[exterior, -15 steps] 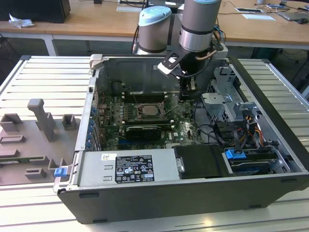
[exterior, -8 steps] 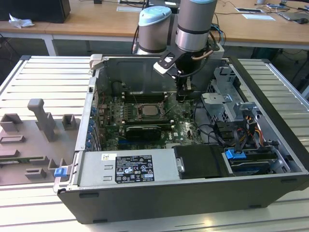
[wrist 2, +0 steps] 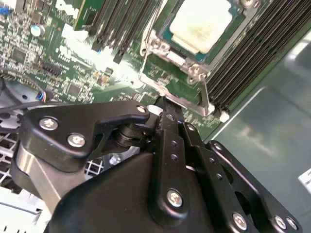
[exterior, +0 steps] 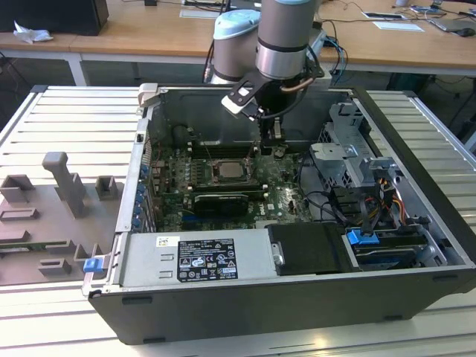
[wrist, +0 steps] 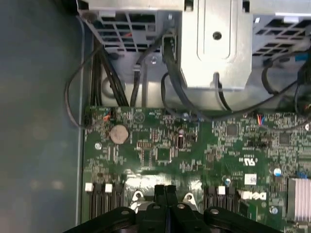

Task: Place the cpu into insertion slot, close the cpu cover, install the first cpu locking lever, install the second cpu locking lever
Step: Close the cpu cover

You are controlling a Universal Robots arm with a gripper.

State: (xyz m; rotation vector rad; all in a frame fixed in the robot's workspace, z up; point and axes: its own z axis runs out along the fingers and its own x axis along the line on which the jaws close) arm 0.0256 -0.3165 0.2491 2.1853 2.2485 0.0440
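The cpu (wrist 2: 200, 22), with its pale silver top, lies flat in the insertion slot (exterior: 227, 172) on the green motherboard (wrist: 160, 145). The silver cpu cover (wrist 2: 171, 54) lies down around the chip's edges. A thin metal lever bar (wrist 2: 190, 105) runs along the socket's near edge. My gripper (wrist 2: 164, 103) is shut, its black fingertips (wrist: 165, 188) pressed together with nothing visible between them. They hover right at that lever bar, beside the socket. In the exterior view the gripper (exterior: 271, 145) hangs just to the socket's right.
Black memory slots (wrist 2: 252, 53) flank the socket. The open case's walls (exterior: 245, 97) surround the board, with a drive cage and cables (exterior: 357, 178) at the exterior view's right. A power supply (exterior: 201, 256) sits at the front. Grey fixtures (exterior: 63, 193) stand outside at the left.
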